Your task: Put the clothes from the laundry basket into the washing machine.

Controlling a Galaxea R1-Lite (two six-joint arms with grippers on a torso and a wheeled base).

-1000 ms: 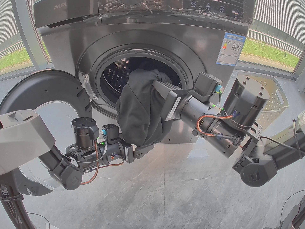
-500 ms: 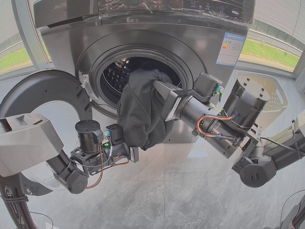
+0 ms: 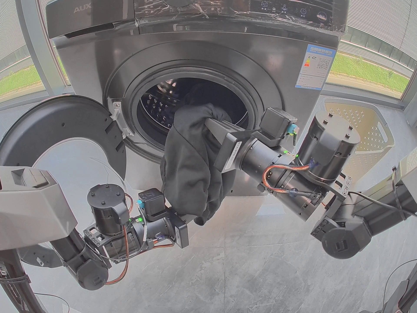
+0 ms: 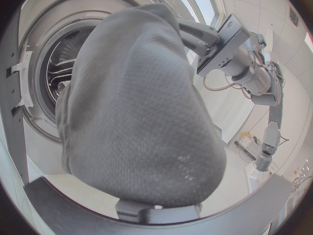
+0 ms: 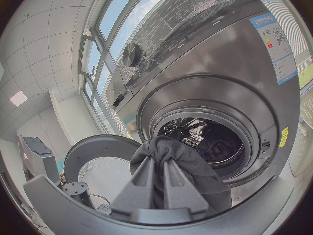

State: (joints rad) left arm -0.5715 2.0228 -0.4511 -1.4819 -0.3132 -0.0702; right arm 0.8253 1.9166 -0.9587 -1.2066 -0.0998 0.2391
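Unloading step: right gripper (image 5: pixel 158 170) pinched narrow on dark garment (image 3: pixel 189 166) at washing machine (image 3: pixel 269 61) mouth, cloth mostly hanging outside; next move needs to bring cloth clear of drum (image 3: pixel 158 103) before release.

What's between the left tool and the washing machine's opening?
The dark garment, pinched by the right tool, hangs there, as the left wrist view shows.

The left gripper (image 3: pixel 190 218) has closed beneath the dark garment (image 3: pixel 191 166).
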